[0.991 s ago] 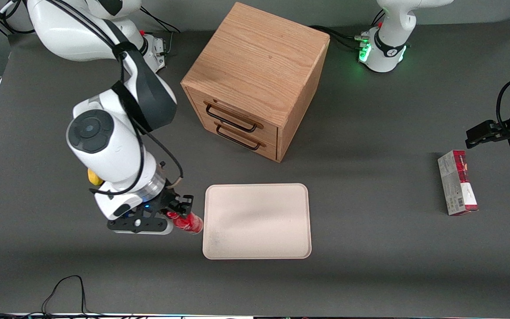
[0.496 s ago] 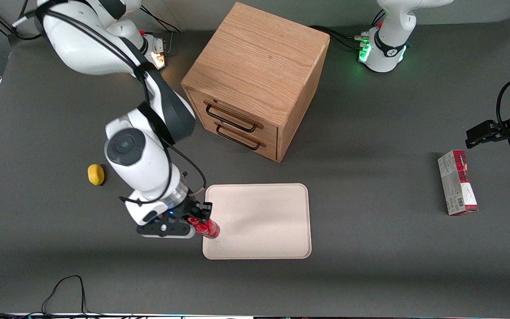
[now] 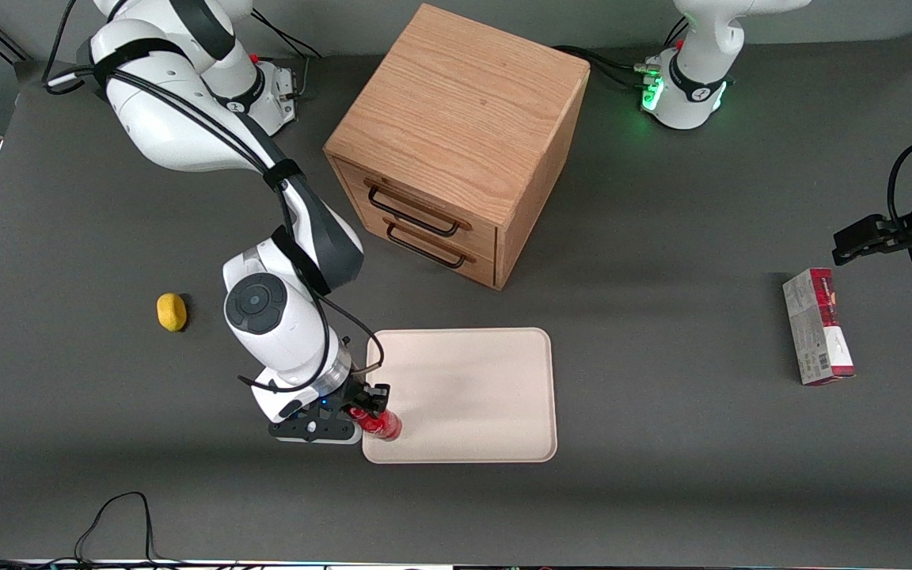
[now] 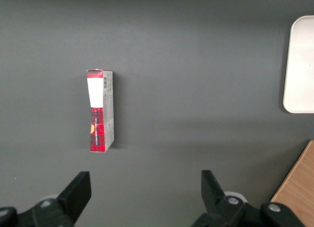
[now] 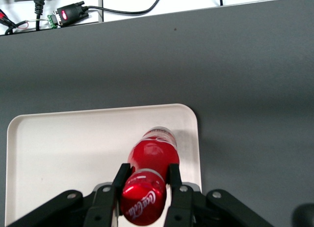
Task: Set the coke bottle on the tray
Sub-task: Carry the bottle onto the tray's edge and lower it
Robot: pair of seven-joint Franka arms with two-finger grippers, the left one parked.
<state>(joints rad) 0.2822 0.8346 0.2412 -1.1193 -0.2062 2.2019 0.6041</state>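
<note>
My right gripper (image 3: 367, 410) is shut on the coke bottle (image 3: 381, 423), a small red bottle with a red cap, held by its neck. In the front view the bottle is over the near corner of the beige tray (image 3: 472, 380) at the working arm's end. In the right wrist view the gripper (image 5: 145, 180) clamps the bottle (image 5: 153, 156) just under the cap, and the bottle's base is over the tray (image 5: 64, 143) close to its rim. I cannot tell whether the base touches the tray.
A wooden two-drawer cabinet (image 3: 456, 134) stands farther from the front camera than the tray. A yellow lemon-like lump (image 3: 172, 311) lies toward the working arm's end. A red-and-white carton (image 3: 818, 325), also in the left wrist view (image 4: 100, 110), lies toward the parked arm's end.
My right gripper has carried the coke bottle sideways from beside the tray to over the tray's near corner, and a little nearer to the front camera. The yellow lump has stayed in view.
</note>
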